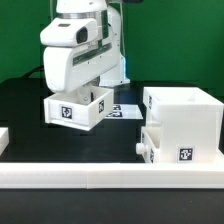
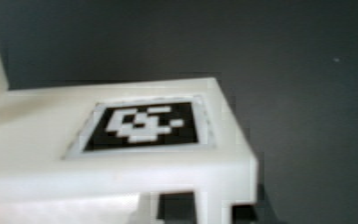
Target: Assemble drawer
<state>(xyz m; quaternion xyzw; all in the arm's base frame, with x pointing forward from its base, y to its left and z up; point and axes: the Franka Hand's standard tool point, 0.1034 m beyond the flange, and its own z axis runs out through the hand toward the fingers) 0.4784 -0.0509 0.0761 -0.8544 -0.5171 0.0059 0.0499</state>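
My gripper [image 1: 84, 92] is shut on a low white drawer tray [image 1: 75, 108] and holds it a little above the black table, left of centre in the exterior view. The tray's front carries a black-and-white tag. The tall white casing [image 1: 182, 118] stands at the exterior view's right, and a second tray [image 1: 165, 150] with a tag sits in its lower slot. In the wrist view the held tray [image 2: 105, 165] fills the lower left of the frame with its tag [image 2: 146, 125] facing the camera. The gripper [image 2: 202, 208] sits at the tray's wall, its fingers mostly hidden.
A long low white border rail [image 1: 100, 176] runs along the front of the table. The marker board [image 1: 124, 110] lies flat behind the held tray. The gap between the tray and the casing shows black table and part of the marker board.
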